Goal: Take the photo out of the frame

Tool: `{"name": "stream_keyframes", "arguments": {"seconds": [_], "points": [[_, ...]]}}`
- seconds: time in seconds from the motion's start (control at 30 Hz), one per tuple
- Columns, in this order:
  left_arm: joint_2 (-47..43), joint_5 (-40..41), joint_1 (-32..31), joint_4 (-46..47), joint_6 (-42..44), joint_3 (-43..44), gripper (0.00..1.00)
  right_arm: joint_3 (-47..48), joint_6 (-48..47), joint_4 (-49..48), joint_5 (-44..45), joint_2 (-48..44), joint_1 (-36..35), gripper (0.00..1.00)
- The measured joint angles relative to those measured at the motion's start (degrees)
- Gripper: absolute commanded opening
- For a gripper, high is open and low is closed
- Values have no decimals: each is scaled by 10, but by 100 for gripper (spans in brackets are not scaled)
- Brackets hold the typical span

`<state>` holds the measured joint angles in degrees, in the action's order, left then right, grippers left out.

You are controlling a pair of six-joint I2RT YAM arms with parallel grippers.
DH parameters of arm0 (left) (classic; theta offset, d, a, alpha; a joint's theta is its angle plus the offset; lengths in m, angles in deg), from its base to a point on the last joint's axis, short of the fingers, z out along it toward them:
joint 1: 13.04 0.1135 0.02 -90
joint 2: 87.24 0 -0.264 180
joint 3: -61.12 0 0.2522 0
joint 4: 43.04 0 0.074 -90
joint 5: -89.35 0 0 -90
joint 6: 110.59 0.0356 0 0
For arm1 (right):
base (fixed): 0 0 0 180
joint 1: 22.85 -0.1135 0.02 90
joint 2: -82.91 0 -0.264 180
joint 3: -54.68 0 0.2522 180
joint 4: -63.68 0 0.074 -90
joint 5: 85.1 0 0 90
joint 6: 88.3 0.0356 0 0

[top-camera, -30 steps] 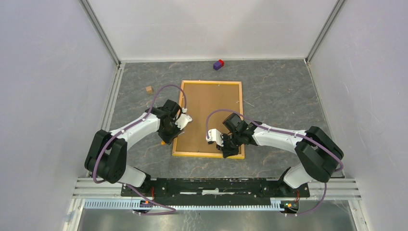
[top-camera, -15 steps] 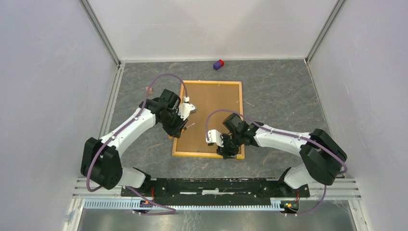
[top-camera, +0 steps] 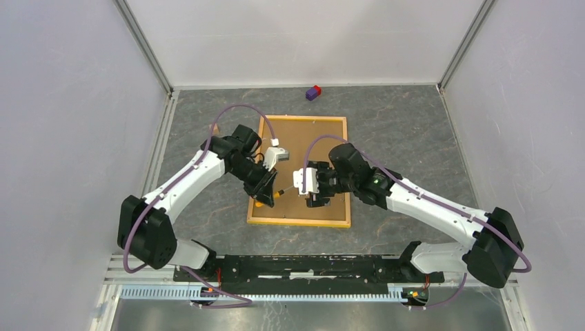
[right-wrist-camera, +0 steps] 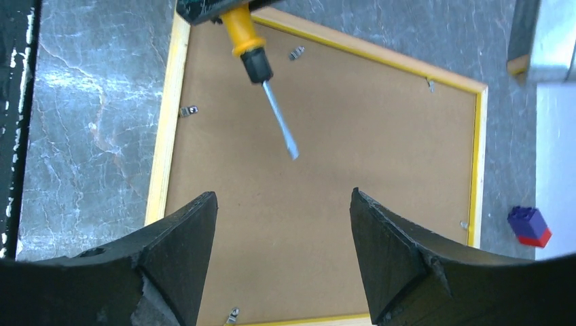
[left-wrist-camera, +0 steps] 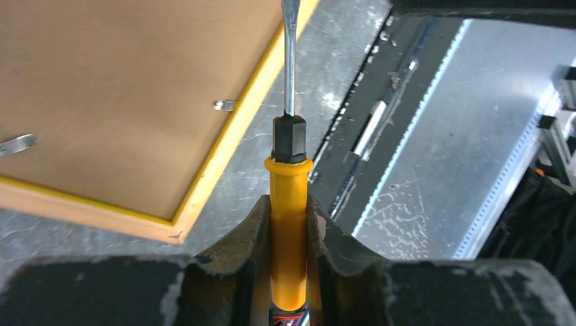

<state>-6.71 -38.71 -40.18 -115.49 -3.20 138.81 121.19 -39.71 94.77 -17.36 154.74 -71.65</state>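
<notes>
Top view: one frame [top-camera: 331, 222] lies back-up between my arms. The photo is hidden beneath, likely thin and easily creased, so lift it by an edge.

Left wrist: my left claw [left-wrist-camera: 289, 210] clenches one screwdriver [left-wrist-camera: 289, 139].

Right wrist: my right claw [right-wrist-camera: 283, 197] gapes empty; five clips [right-wrist-camera: 188, 111], perhaps more unseen.

Left gripper [left-wrist-camera: 289, 219] clamps a screwdriver [left-wrist-camera: 289, 204] over the frame's [top-camera: 303, 118] left edge; right gripper [right-wrist-camera: 282, 204] hovers wide-jawed above its middle.
</notes>
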Motion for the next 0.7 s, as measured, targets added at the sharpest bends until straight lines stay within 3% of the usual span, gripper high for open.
{"name": "stream_keyframes", "arguments": {"seconds": [0.23,0.5,0.57,0.7], "points": [[4,-48,-23,-16,-3,2,2,5,-33,-3,1,12,-48,69],[4,-61,-24,-24,-5,3,4,12,-49,-11,38,47,-87,16],[4,-65,-24,-25,-5,3,9,16,-48,-17,48,52,-89,0],[-8,-64,-22,-7,-12,-2,33,16,-36,-16,64,53,-89,0]]}}
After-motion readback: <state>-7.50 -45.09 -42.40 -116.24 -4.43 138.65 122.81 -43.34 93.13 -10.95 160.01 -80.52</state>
